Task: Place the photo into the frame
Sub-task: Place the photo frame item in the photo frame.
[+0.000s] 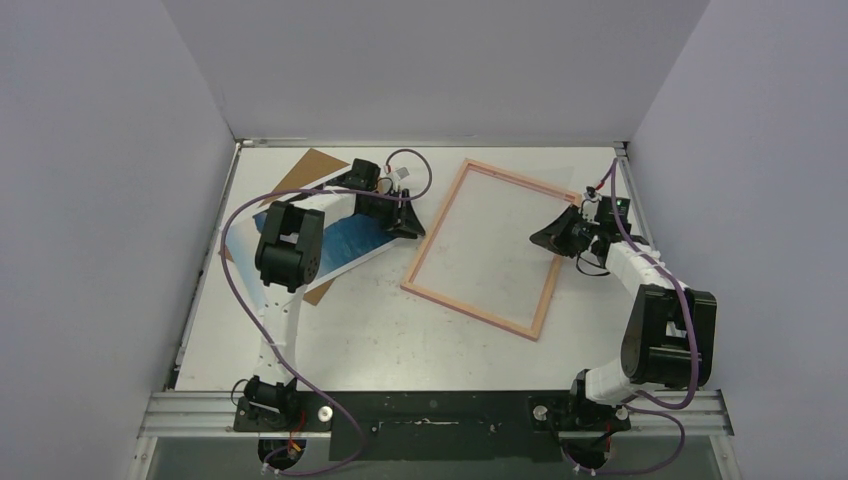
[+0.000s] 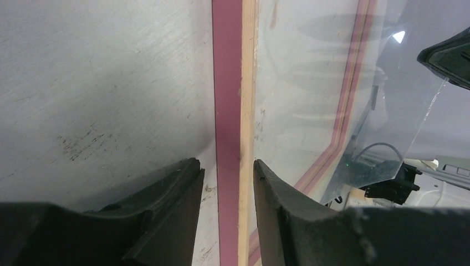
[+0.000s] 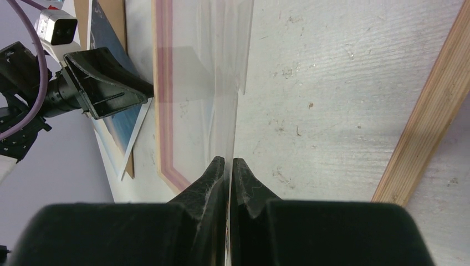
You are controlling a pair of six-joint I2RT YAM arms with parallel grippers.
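The left gripper is half spread, straddling the near side rail of the frame. One finger is at the wood edge, and a sliver of table shows beside the other. The right gripper is pressed together on the edge of a clear sheet, which stands tilted over the frame. The frame, pink and pale wood, lies flat in the middle of the table. The photo lies left of it, blue side up, on a brown board.
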